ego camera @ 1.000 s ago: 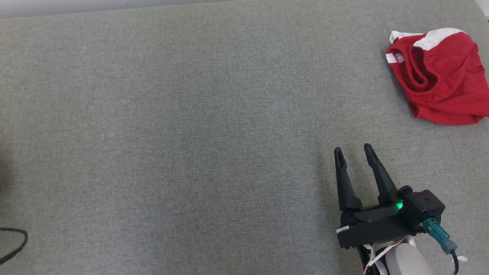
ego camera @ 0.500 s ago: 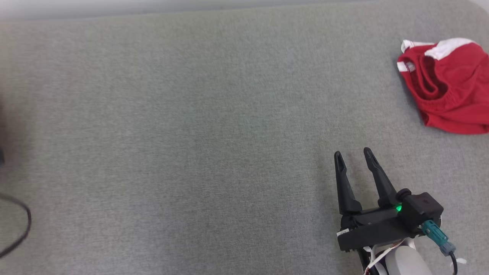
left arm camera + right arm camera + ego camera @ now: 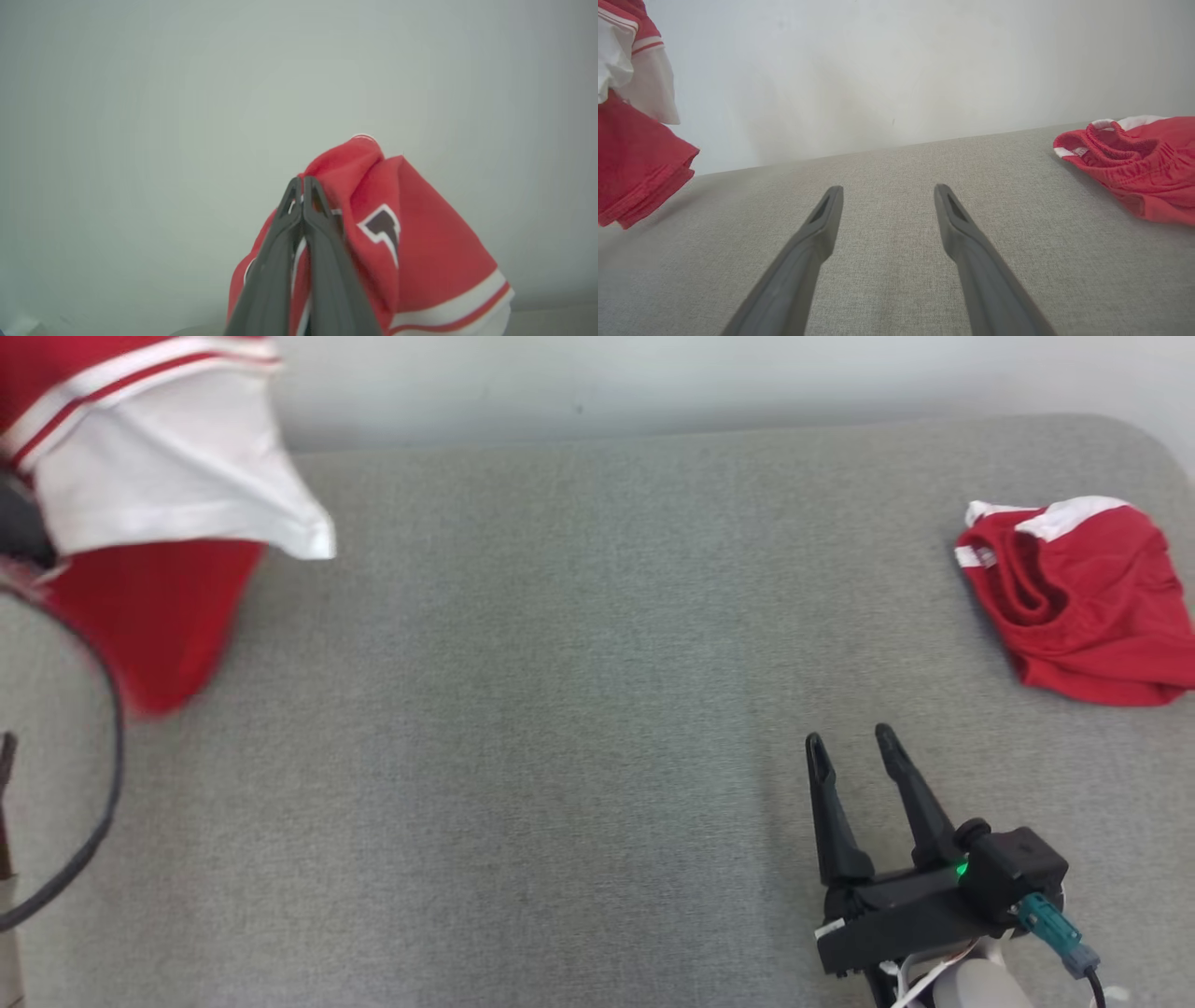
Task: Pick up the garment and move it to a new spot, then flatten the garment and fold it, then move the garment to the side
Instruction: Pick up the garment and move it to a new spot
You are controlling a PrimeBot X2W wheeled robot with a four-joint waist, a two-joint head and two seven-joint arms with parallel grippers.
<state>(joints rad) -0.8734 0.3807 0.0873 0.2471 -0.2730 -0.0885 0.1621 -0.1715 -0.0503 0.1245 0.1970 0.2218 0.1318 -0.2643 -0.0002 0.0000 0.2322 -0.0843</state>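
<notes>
A red garment (image 3: 159, 476) with white panels and striped trim hangs in the air above the table's left end. In the left wrist view my left gripper (image 3: 301, 179) is shut on a bunched fold of this garment (image 3: 420, 252), which droops to the right of the fingers and shows a dark number outlined in white. The right wrist view has the same garment (image 3: 635, 163) dangling at its far left. My right gripper (image 3: 849, 739) hovers low over the table's near right part, open (image 3: 888, 189) and empty.
A second red piece with white trim and an elastic waistband (image 3: 1083, 607) lies crumpled at the table's far right (image 3: 1134, 163). The grey fabric table (image 3: 560, 709) ends at a pale wall (image 3: 653, 383). A black cable (image 3: 93, 821) loops at the left edge.
The head camera has tilted up, bringing the wall into view. The red and white garment has come into the upper left, lifted off the table. My right gripper has kept its place.
</notes>
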